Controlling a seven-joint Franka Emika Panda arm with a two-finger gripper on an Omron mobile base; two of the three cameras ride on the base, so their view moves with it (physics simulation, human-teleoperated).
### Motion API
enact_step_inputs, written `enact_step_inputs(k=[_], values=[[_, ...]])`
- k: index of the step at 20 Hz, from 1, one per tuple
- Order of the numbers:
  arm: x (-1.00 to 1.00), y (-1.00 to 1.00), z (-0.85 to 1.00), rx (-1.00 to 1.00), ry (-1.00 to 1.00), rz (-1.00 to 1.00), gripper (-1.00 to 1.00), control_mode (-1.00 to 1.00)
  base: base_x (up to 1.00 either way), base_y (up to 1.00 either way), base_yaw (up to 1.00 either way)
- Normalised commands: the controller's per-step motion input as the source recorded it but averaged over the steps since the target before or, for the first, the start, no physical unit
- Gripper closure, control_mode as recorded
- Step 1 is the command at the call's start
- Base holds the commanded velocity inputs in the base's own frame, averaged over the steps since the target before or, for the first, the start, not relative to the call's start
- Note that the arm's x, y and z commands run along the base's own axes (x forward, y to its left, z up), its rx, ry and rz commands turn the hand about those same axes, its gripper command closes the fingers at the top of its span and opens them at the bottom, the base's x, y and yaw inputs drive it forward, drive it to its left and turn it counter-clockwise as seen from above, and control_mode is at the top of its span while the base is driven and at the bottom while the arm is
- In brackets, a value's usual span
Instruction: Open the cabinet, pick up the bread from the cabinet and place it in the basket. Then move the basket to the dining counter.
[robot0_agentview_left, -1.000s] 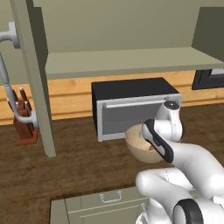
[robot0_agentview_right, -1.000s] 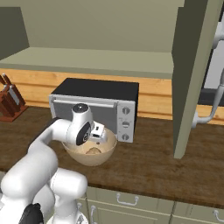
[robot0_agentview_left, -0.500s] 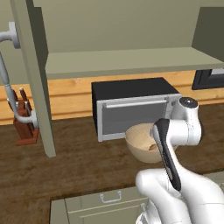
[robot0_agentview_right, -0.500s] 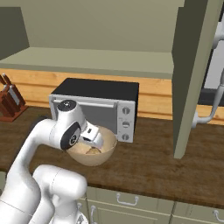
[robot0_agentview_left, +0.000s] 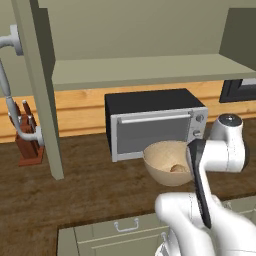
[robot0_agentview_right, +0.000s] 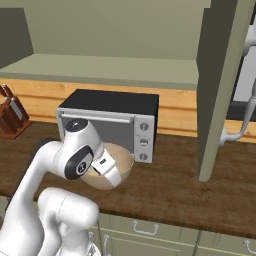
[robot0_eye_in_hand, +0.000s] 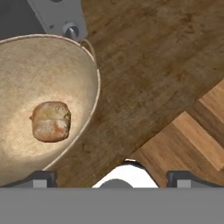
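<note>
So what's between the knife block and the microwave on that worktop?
The open cabinet door's edge, with bare wood beyond, between knife block and microwave in the left base view.

Over the last second the arm has swung toward the right of the worktop — its wrist, which sat right over the basket (robot0_agentview_left: 167, 162), now stands beside the basket's right rim. The bread (robot0_eye_in_hand: 50, 121) inside the bowl has come into sight. The gripper (robot0_eye_in_hand: 112, 177) has eased a touch wider — its fingertips (robot0_eye_in_hand: 42, 179) stand well apart, holding nothing.
</note>
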Motion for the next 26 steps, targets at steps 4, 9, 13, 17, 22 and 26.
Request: enact_step_inputs(k=[4, 9, 13, 17, 22, 26], values=[[-0.09, 0.00, 0.11, 0.20, 0.00, -0.14, -1.00, -1.00, 0.00, 0.00, 0.00], [0.04, 0.00, 0.00, 0.05, 0.01, -0.01, -1.00, -1.00, 0.00, 0.00, 0.00], [0.24, 0.00, -0.03, 0.00, 0.00, 0.00, -1.00, -1.00, 0.00, 0.00, 0.00], [0.27, 0.00, -0.28, 0.04, 0.00, 0.00, -1.00, -1.00, 0.00, 0.00, 0.00], [0.31, 0.00, -0.49, 0.11, 0.02, 0.00, -1.00, -1.00, 0.00, 0.00, 0.00], [0.37, 0.00, -0.36, 0.06, 0.01, 0.00, -1.00, -1.00, 0.00, 0.00, 0.00]])
